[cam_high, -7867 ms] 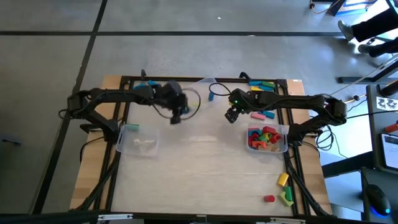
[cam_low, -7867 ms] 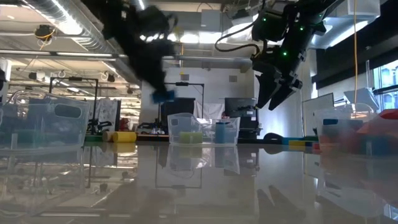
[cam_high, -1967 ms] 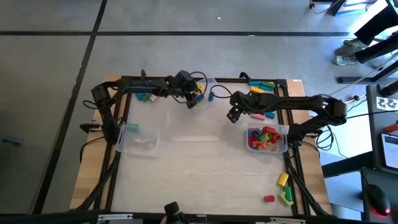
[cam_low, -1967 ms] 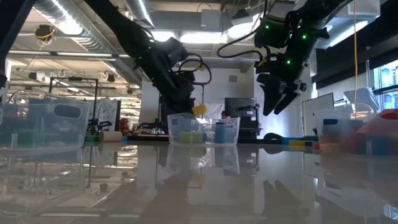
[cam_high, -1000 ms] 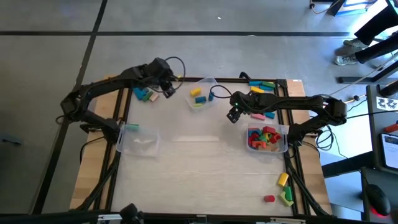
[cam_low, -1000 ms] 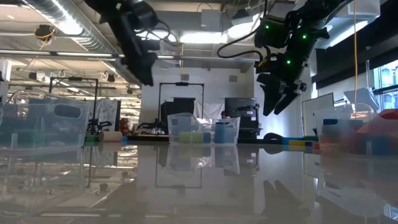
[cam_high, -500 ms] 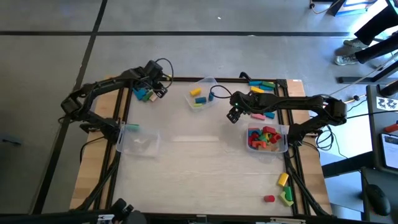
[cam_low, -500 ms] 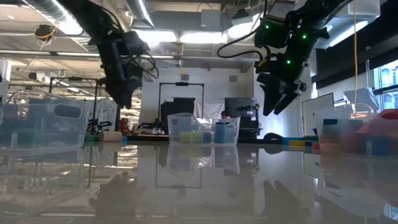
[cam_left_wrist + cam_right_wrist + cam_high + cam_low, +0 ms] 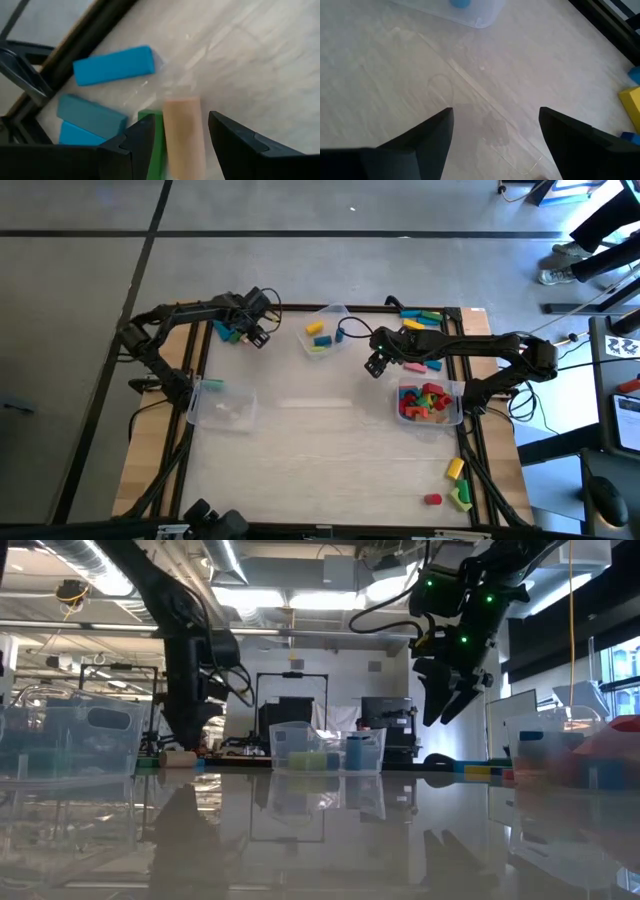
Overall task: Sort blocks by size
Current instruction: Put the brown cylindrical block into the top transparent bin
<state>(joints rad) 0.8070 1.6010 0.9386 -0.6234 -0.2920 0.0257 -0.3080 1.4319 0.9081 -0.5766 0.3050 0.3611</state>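
My left gripper [image 9: 175, 142] is down at the far left corner of the pale wooden table [image 9: 320, 450], its two dark fingers spread apart on either side of a tan wooden cylinder block [image 9: 184, 132] lying on the tabletop, not yet closed on it. Touching that cylinder on one side is a green block [image 9: 155, 145], and just beyond lie a bright blue bar block [image 9: 114, 65] and two teal blocks [image 9: 90, 116] beside the table's black frame rail [image 9: 85, 35]. My right gripper [image 9: 376, 366] hangs above the table toward the far right, fingers wide apart and empty. Near it, at the far edge, sits a small clear plastic bin [image 9: 322, 332] with yellow and blue blocks inside. A second clear bin [image 9: 430, 402] at the table's right edge holds a heap of red, yellow and green blocks, while another clear bin [image 9: 222, 402] sits at the left edge.
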